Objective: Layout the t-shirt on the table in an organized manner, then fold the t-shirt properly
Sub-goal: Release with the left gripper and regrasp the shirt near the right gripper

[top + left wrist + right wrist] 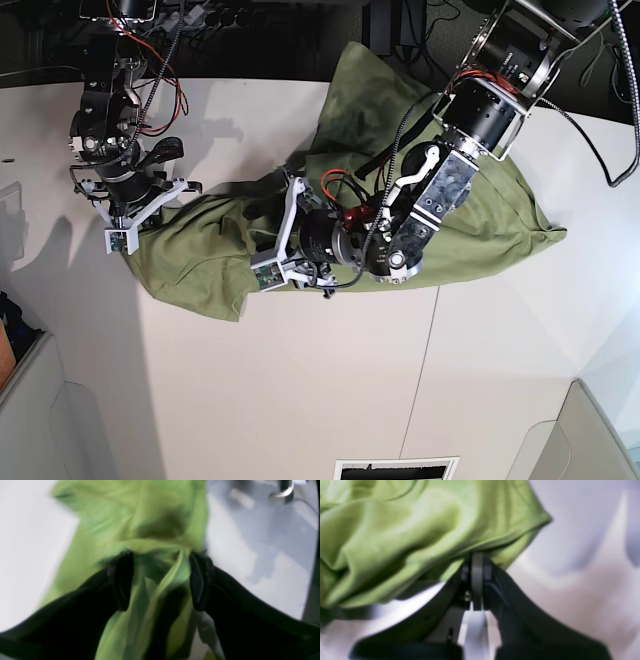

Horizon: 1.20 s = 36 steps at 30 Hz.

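Observation:
The olive-green t-shirt (480,220) lies bunched in a long wrinkled heap across the far half of the white table (300,400). At its left end, my right gripper (125,225) pinches the cloth. In the right wrist view the right gripper (477,557) has its fingers pressed together on a hemmed edge of the t-shirt (395,530), lifted off the table (570,592). My left gripper (272,262) reaches into the shirt's front middle. In the left wrist view the left gripper (160,580) stands wide apart with a loose fold of t-shirt (140,517) between the black fingers (121,580). That view is blurred.
A thin dark seam (420,380) runs down the tabletop on the near side. A slotted opening (395,468) sits at the front edge. Grey bin edges show at the lower left (20,370) and lower right (590,430). Cables hang behind the table.

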Tool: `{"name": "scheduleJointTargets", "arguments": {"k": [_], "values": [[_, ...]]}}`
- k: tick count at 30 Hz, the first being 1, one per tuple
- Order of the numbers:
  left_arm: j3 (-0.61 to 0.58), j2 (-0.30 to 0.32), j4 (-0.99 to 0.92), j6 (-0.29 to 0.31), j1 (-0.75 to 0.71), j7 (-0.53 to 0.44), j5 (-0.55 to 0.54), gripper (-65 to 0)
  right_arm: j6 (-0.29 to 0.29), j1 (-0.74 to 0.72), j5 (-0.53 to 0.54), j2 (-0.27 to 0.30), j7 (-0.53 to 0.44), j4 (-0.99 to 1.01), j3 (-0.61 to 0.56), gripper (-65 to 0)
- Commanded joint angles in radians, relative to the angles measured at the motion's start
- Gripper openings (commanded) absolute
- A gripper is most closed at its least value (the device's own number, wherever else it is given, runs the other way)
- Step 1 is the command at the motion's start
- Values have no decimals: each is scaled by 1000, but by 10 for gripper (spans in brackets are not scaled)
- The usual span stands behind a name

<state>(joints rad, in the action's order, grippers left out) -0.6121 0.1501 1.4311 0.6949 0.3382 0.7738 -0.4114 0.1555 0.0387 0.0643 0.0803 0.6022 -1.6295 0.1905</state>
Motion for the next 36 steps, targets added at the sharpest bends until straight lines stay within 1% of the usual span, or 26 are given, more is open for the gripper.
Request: {"name": "scheduleJointTargets", "arguments": {"k": [1, 2, 3, 4, 5, 7, 9, 11, 13, 17, 19, 22, 26, 28, 31, 32, 35, 36], "values": [[6, -3, 18, 3, 36, -17, -18, -378, 21, -14, 19, 2, -27, -9, 0, -650], [6, -3, 26, 3, 42, 3, -26, -460, 27, -14, 26, 1, -35, 2, 0, -650], [6, -3, 42, 3, 47, 38, -47, -547, 30, -15, 26, 0, -50, 16, 0, -650], [6, -3, 67, 3, 53, 81, -67, -620, 33, -14, 26, 0, -68, 35, 0, -650], [6, -1, 99, 3, 58, 128, -95, -650, 32, -16, 25, 1, -87, 61, 0, -650], [6, 16, 175, 3, 62, 198, -194, -650, 37, -30, 25, 3, -122, 126, 0, -650], [6, 55, 237, 3, 63, 230, -309, -650, 60, -64, 25, 3, -135, 198, 0, -650], [6, 97, 288, 3, 59, 257, -424, -650, 66, -108, 19, 3, -135, 264, 0, -650], [6, 129, 336, 3, 49, 289, -506, -650, 66, -152, 13, 11, -135, 311, 0, -650], [6, 169, 402, 3, 17, 328, -559, -650, 65, -225, 10, 34, -135, 330, 0, -650], [6, 181, 416, 3, 2, 339, -601, -650, 61, -267, 2, 40, -135, 330, 0, -650], [4, 182, 439, 3, -31, 377, -655, -650, 56, -324, -24, 42, -132, 330, 0, -650], [3, 182, 447, 3, -87, 388, -673, -650, 51, -383, -39, 42, -117, 330, 0, -650], [3, 182, 447, 3, -107, 386, -672, -650, 51, -412, -39, 42, -86, 330, 0, -644], [3, 182, 447, 3, -129, 373, -657, -650, 50, -432, -38, 44, -42, 304, 0, -545], [3, 182, 446, 3, -137, 367, -647, -650, 50, -428, -38, 47, -28, 278, 0, -532], [3, 182, 435, 3, -156, 340, -611, -649, 51, -420, -14, 55, 40, 181, 0, -531], [3, 182, 427, 3, -159, 328, -599, -602, 51, -419, 3, 57, 63, 149, 0, -531]]}}
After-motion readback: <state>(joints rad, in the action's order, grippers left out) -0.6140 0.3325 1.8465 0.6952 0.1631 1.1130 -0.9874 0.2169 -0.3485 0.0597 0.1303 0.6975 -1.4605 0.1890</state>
